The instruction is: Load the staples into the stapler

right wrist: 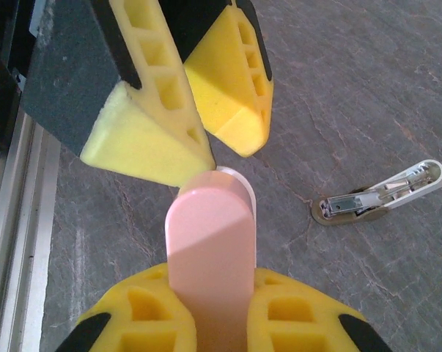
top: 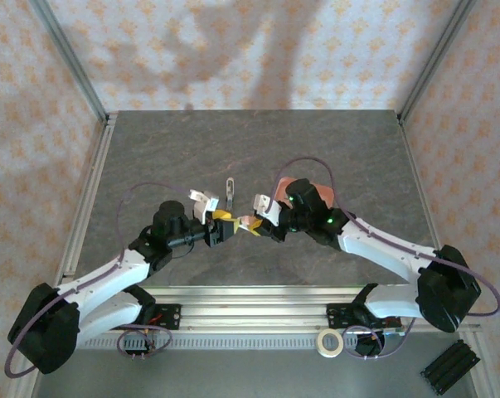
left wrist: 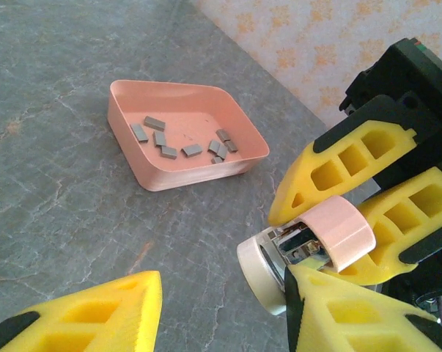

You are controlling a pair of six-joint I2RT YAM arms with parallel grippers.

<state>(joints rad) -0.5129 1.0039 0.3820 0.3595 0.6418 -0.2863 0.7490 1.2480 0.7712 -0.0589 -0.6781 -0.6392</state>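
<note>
On the grey tabletop (top: 250,149) I count one salmon-pink tray (left wrist: 195,174), one stapler (right wrist: 210,242), one narrow white and silvery piece (right wrist: 382,194) and about nine staples (left wrist: 168,152). I have two claws, and they meet above the middle of the tabletop, towards its near edge.

The tray stands on the tabletop just behind my right claw (top: 256,222), with low walls and rounded corners.

The stapler is not on the tabletop. My right claw holds it in the air, with both yellow fingers pressed on its sides and its free end pointing to my left claw (left wrist: 224,290). It is tiny, pale pink on one arm and white on the other, with shiny metal between them.

My left claw is partly open at this free end. One finger is right at the white arm, and the other finger stands well apart from it.

The white and silvery piece lies flat on the tabletop, beyond both claws.

The staples are small grey blocks scattered on the tray floor, apart from both claws. A few at one side overlap, so I cannot tell the exact number.
</note>
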